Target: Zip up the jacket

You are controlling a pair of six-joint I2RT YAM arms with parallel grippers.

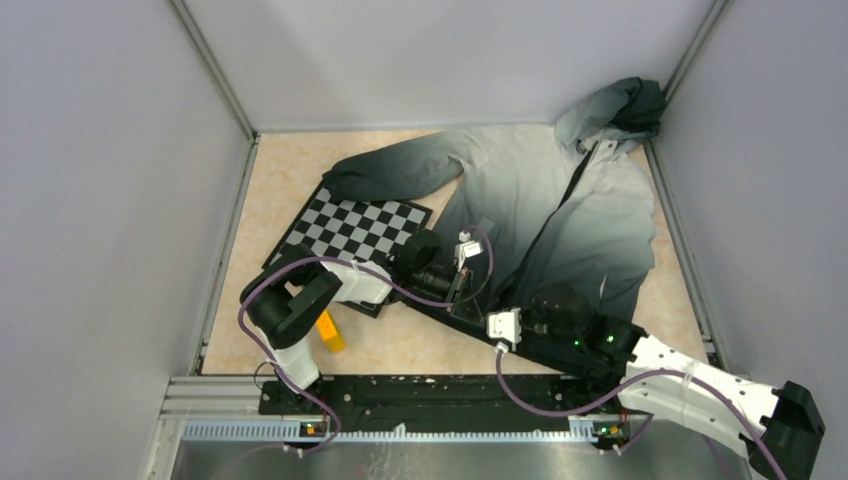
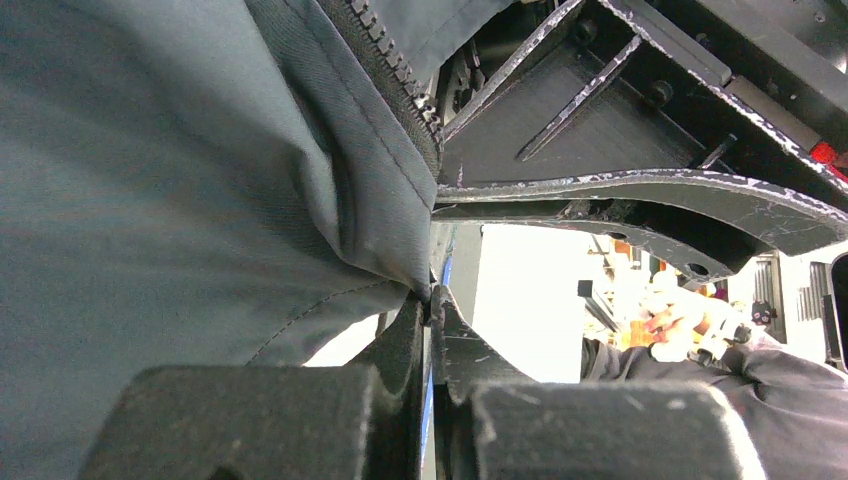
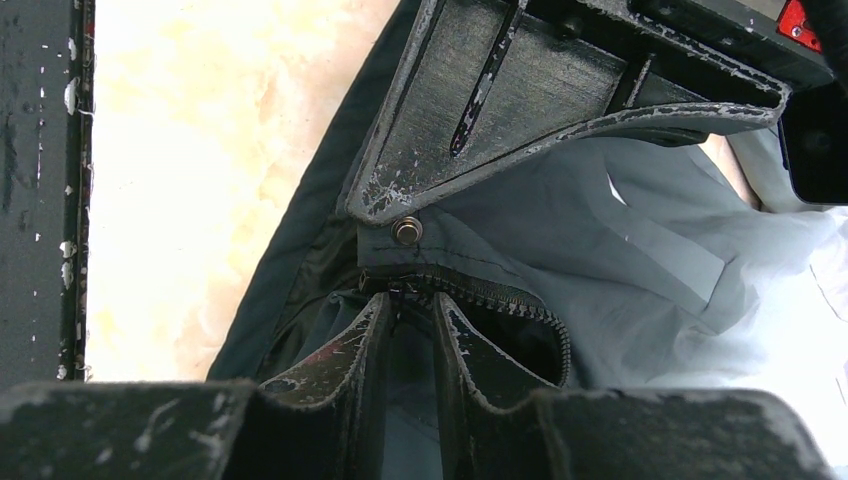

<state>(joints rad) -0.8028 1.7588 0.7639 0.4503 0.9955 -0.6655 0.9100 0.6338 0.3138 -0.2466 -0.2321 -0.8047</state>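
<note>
**Top external view: jacket [image 1: 560, 200] spread on the surface [image 1: 290, 170], both arms at its black end**

You see the jacket lying flat on the right half of the surface. Its hood [image 1: 625, 105] is in the far right corner, and the fabric fades from pale grey at the shoulders to black nearest you. One sleeve stretches left, its cuff at the far corner of the checkerboard [image 1: 355, 228]. A yellow block [image 1: 330, 333] lies just beside the left arm. Both arms reach inward and face each other over the jacket's black end.

In the left wrist view, the left gripper [image 2: 430, 305] has its jaws pressed together, pinching a corner of the jacket's front edge. The zipper teeth [image 2: 395, 65] run up along that edge, unjoined.

In the right wrist view, the right gripper [image 3: 412, 305] has its jaws a narrow gap apart. Their tips sit at the zipper's lower end. Dark fabric lies between them, but you cannot tell whether they clamp it. A metal snap [image 3: 407, 231] sits just above.
</note>
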